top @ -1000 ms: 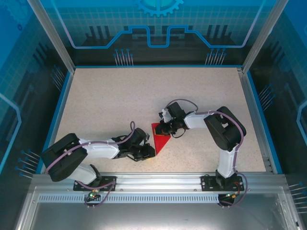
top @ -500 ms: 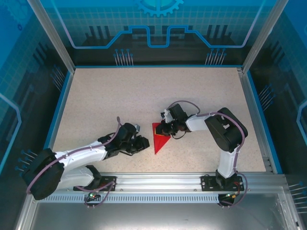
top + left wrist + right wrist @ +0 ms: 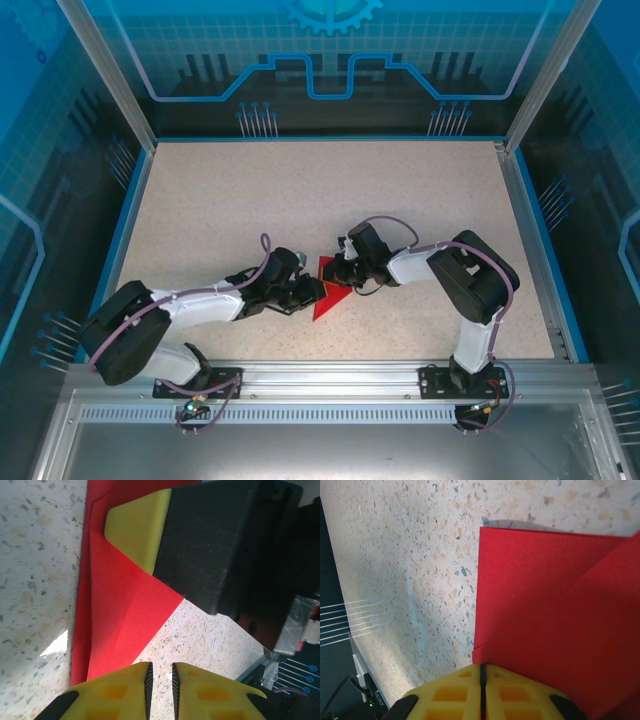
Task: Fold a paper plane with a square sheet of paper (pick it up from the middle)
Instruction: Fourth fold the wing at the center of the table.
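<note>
Though plain overhead, creased paper (image 3: 125, 615) close-up

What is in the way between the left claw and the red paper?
Nothing visible does. The left claw sits with its tips at the edge of the red paper. The right claw lies over the paper's other end, not across that path.
</note>
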